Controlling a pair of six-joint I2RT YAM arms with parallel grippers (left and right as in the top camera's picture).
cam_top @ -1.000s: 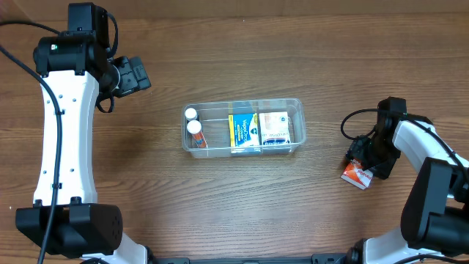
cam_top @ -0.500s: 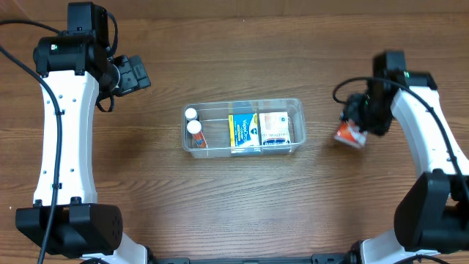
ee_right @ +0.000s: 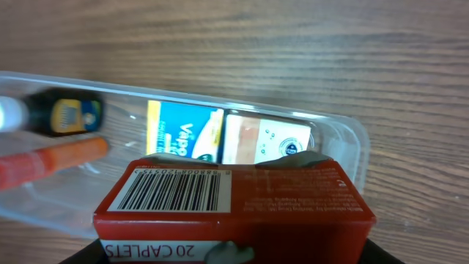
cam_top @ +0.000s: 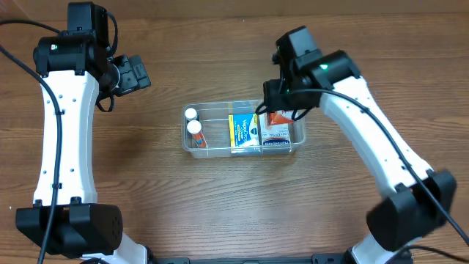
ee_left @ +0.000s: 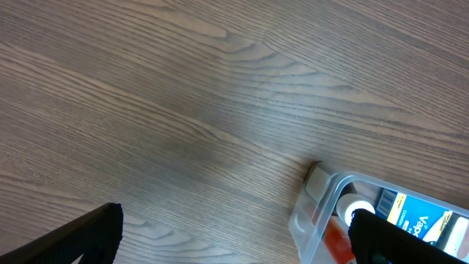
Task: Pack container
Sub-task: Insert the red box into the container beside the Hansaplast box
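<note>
The clear plastic container sits mid-table and holds two white-capped tubes, a blue and yellow box and a white box. My right gripper is shut on a red box and holds it over the container's right end. In the right wrist view the red box with a barcode fills the bottom, above the container. My left gripper is open and empty, off to the far left; its view shows the container's corner.
Bare wooden tabletop surrounds the container. The left arm's white links run down the left side, and the right arm reaches across from the lower right.
My right gripper has carried the red box from the table's right side leftward to above the container's right end. The left arm has not moved.
</note>
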